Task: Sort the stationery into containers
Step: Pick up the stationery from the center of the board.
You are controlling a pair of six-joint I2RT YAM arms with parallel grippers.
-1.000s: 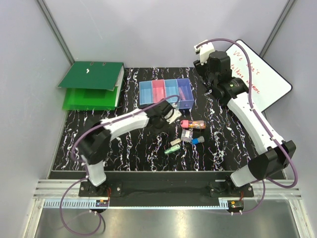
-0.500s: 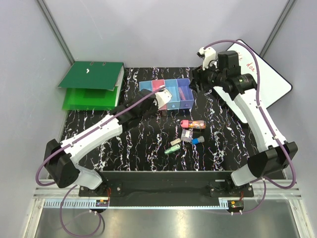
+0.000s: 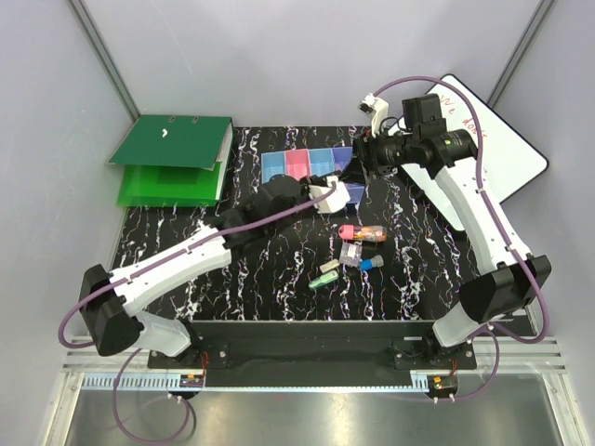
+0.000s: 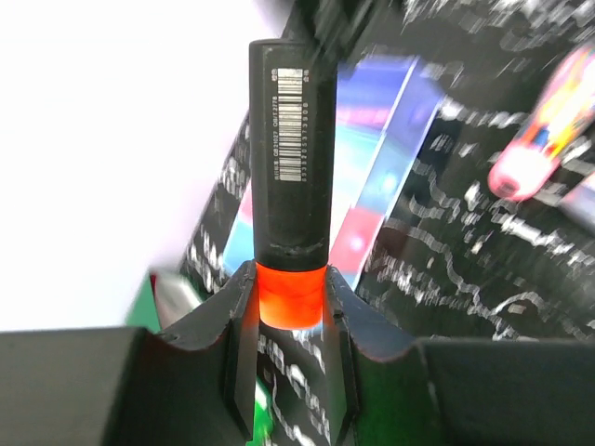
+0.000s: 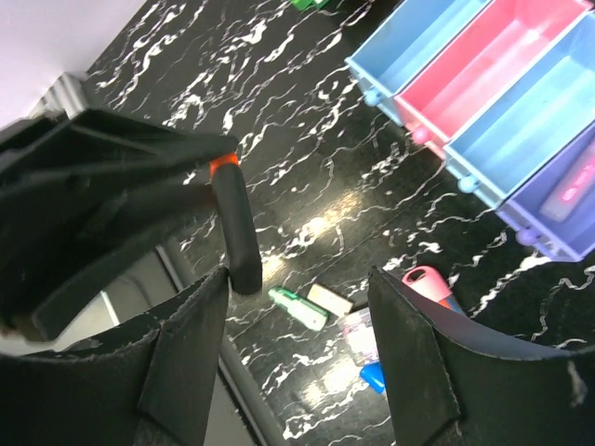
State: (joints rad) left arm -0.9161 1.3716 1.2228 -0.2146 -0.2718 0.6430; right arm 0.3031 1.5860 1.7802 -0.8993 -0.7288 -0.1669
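We see black marbled table [image 3: 409,288]: green binders [image 3: 172,163] far left, bin row [image 3: 297,164] far middle, whiteboard [image 3: 507,158] right edge, pink-capped tube [image 3: 361,231] plus small loose pieces [image 3: 350,253] clustered mid-table.

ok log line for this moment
left tool: shut on black marker | right tool: open, empty | containers: marker not in yet | loose stationery: on table
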